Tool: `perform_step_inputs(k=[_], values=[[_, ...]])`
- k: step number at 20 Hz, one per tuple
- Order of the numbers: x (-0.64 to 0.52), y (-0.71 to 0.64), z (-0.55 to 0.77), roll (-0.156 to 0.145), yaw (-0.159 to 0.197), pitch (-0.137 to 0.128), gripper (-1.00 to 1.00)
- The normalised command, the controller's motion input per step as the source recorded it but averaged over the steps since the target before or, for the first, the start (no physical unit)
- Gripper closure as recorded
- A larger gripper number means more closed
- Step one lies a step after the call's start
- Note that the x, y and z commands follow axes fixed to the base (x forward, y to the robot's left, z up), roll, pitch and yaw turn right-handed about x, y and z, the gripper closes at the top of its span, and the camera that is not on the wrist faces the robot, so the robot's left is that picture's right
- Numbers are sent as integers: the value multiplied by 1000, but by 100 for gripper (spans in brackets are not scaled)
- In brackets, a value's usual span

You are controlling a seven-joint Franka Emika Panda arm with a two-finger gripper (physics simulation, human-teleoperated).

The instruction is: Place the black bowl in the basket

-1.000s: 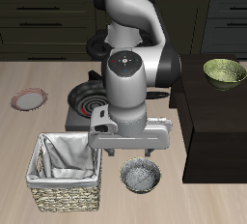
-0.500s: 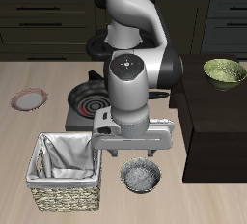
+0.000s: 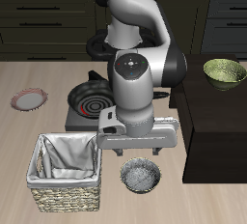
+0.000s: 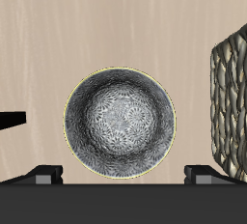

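We look across a pale wood-grain table (image 3: 29, 73) whose light beige boards run front to back; behind it stands a row of dark kitchen cabinets (image 3: 48, 20) with long handles. A dark raised block (image 3: 217, 112) occupies one side of the table, and on it sits an olive-green patterned bowl (image 3: 224, 70). Farther back on the wood lie a flat pink-rimmed plate (image 3: 30, 99) and a grey stove plate with a red-ringed burner (image 3: 90, 102), partly hidden by the arm.

The small round black bowl with its grey speckled shiny inside (image 3: 141, 176) rests upright on the bare table near the front edge, just beside the square tan woven wicker basket with a grey-white cloth lining (image 3: 66, 176) but apart from it; the cloth folds over the basket's rim.

The two-finger gripper (image 3: 139, 149) hangs directly over the bowl. In the wrist view we see the bowl (image 4: 121, 123) centred, its speckled inside ringed by a thin bright rim, with the basket's woven wall (image 4: 230, 102) close at one side. The two dark fingertips (image 4: 45, 175) stand wide apart, one at either side of the bowl's rim, so the jaws are spread and hold nothing.
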Motion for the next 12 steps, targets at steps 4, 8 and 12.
perform_step_inputs(k=[4, 8, 12], values=[[-105, 227, -23, 28, 3, 0, -100], [61, 29, -161, -6, 23, 19, -100], [57, -2, -200, -10, 3, 22, -100]])
